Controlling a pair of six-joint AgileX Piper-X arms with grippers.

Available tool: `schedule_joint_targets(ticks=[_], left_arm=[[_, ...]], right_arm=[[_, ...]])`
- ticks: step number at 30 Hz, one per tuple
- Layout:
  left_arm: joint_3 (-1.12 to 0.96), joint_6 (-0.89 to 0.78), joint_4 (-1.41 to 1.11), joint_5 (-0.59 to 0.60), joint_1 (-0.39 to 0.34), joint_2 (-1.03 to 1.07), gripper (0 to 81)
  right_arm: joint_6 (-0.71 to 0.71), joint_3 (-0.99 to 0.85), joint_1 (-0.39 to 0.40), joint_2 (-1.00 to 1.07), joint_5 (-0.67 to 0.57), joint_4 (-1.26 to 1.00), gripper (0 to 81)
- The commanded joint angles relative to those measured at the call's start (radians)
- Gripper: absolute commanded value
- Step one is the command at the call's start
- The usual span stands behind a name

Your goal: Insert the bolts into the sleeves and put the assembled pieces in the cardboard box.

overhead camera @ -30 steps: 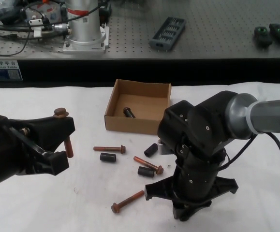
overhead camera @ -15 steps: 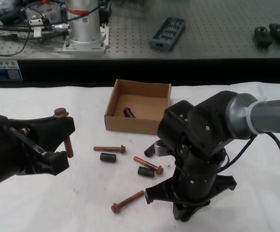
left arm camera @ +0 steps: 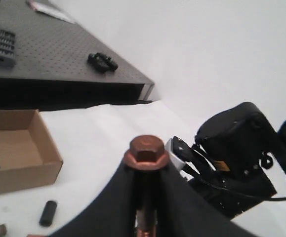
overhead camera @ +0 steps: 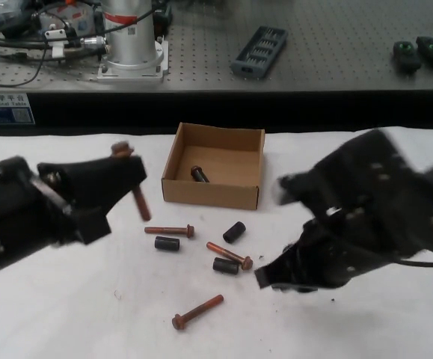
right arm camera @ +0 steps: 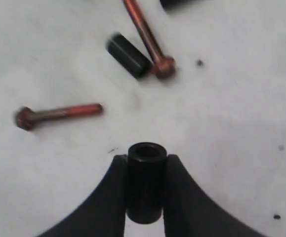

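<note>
So the left gripper (left arm camera: 145,195) is clamping a copper bolt (left arm camera: 145,154) just under its hex head. The head is sitting above the fingers and the shank is hanging free below, a bit tilted in the high view. The right gripper (right arm camera: 145,160) is squeezing a black sleeve (right arm camera: 145,190) around its body, and the open bore is poking out past the fingertips. Both parts are being held up off the bench, well apart from each other, so I'd say the mating step is only just getting going.

On the white cloth (overhead camera: 74,299) between the arms, three loose bolts (overhead camera: 170,230) and three loose sleeves (overhead camera: 167,243) are lying scattered. One bolt head is right against a sleeve. The cardboard box (overhead camera: 209,193) is sitting just behind that scatter with one dark piece (overhead camera: 200,174) in it. It's probably a finished one, but I can't tell for sure.

My take on doing this bit well: it's all about getting the two axes lined up before closing the gap. The sleeve's bore should be facing the bolt's free tip. I'd bring the tip to the mouth slowly, since a tilted shank is going to catch on the rim and twist in the grip. The bolt is held near its head, so most of the shank is free to slide in.
</note>
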Motion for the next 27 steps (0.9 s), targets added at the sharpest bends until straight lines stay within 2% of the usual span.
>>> schedule_joint_targets(ticks=[1,7,13,19,27], left_arm=[[-0.005,-0.151,-0.254,0.04,0.0,0.14,0.6],[-0.019,-0.268,-0.509,0.05,0.0,0.377,0.6],[-0.123,-0.289,-0.536,0.057,0.0,0.53,0.6],[-0.246,-0.31,-0.536,0.132,-0.022,0.645,0.6],[-0.281,-0.325,-0.521,0.23,-0.058,0.7,0.6]], right_arm=[[-0.021,0.076,-0.033,-0.073,-0.102,-0.144,4.3],[-0.021,0.214,-0.088,-0.114,-0.274,-0.406,4.3],[-0.021,0.3,-0.105,-0.114,-0.473,-0.664,4.3],[-0.093,0.337,-0.105,-0.112,-0.543,-0.733,4.3],[-0.225,0.337,-0.105,-0.09,-0.546,-0.733,4.3]])
